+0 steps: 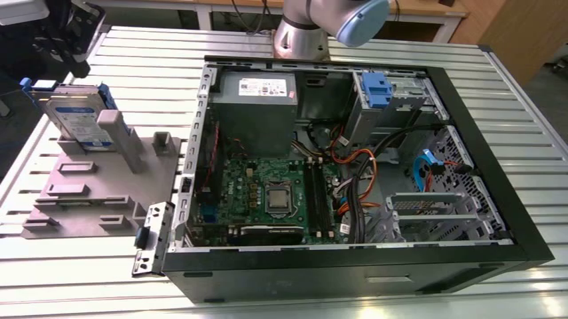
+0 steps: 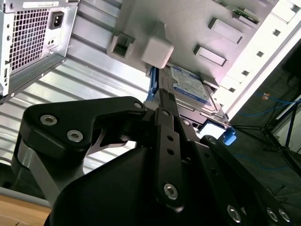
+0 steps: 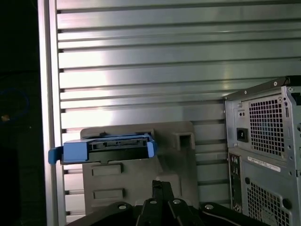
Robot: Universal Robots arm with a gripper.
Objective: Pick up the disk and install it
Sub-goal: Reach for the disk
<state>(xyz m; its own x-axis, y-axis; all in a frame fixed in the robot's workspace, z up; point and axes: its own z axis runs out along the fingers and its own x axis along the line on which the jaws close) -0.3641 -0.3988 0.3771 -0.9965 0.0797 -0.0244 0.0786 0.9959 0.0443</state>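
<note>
the claw (image 3: 160,186) is near the disk (image 1: 80,123), upright in its grey holder (image 1: 84,193); the claw is shut and grips nothing. best to square up to the blue rails (image 3: 75,150).

I am seeing the flat rectangular silver-grey disk (image 1: 76,117), white-and-blue labelled with blue plastic side rails, standing on edge and leaning slightly in a slot of the grey plastic fixture (image 1: 80,194), which is resting on the slatted metal desk (image 1: 89,282).
</note>
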